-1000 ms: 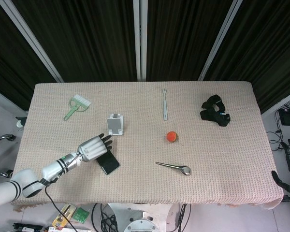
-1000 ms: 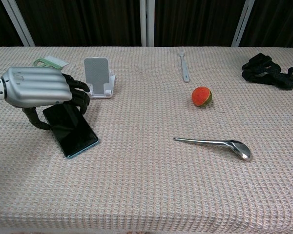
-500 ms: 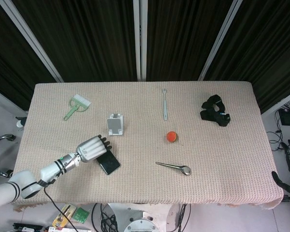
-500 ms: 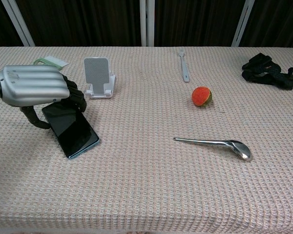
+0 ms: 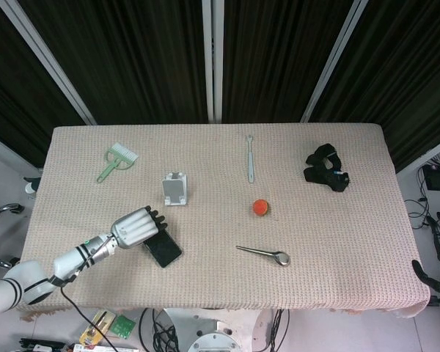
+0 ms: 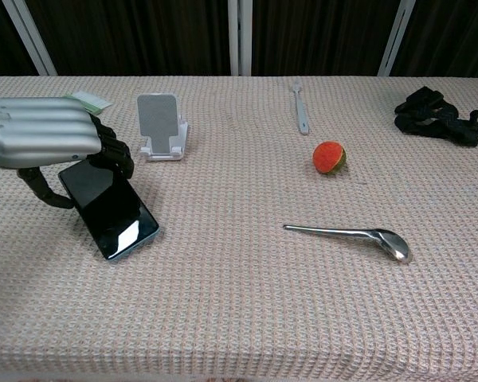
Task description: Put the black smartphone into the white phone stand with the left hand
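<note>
My left hand (image 6: 44,139) has its fingers curled over the upper end of the black smartphone (image 6: 109,211), thumb hooked behind on the outer side, and the phone looks tipped up at that end while its lower end rests on the surface (image 6: 239,302). I judge this a shallow hold on one end only, not a firm clamp. The main risk I see is the glossy slab slipping out of the fingertips as I raise it, since most of its length hangs beyond the grip. If it pivots, it could slap flat on the weave or twist so that it meets the stand crooked. The white phone stand (image 6: 161,126) is light-looking and sits just beyond the hand toward the far edge; a knuckle brushing it could push it back or topple it.

The phone is a thin black rectangle with a bluish rim and a shiny screen catching a glint of light, lying near the front-left part of the surface, angled with its lower end toward the near edge. In the head view the hand (image 5: 136,227) covers its upper corner.

My right hand is hardly visible at the frame's edge; I cannot tell its state.
</note>
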